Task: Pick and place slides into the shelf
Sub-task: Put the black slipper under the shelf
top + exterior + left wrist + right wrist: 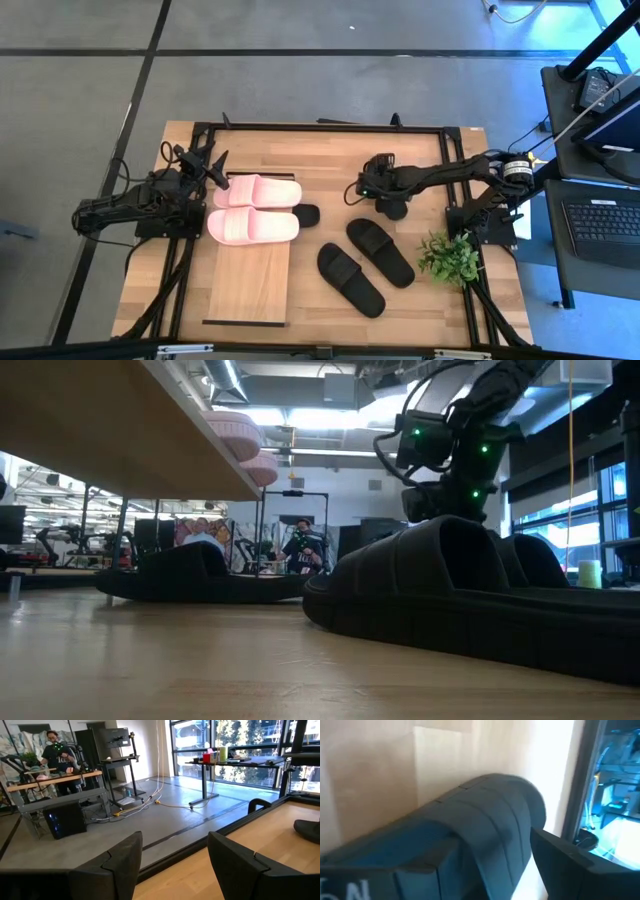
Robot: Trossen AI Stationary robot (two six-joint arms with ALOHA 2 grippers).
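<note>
The shelf [247, 290] stands on the left half of the table, its plank top carrying the pale pink pair [252, 208] at its far end. One black slide [306, 215] lies half under the shelf's right edge. Two more black slides [365, 262] lie side by side on the table right of it. My right gripper [385, 197] is over the table's middle, closing on a fourth black slide [495, 810]. My left gripper [218, 170] hovers open by the shelf's far left corner, with nothing between its fingers [120, 865]. My right gripper has the black slide's broad strap [490, 830] between its two fingers [570, 865], one on each side of the arch, coming from above. In the high view the slide shows as a short dark shape [396, 208] under the gripper. Whether it is clear of the table I cannot tell.
A small green plant [450, 256] stands near the table's right edge, beside the right arm's base. A black frame [320, 127] runs along the table's edges. Bare wood lies between the shelf and the two black slides. A person stands in the room beyond.
</note>
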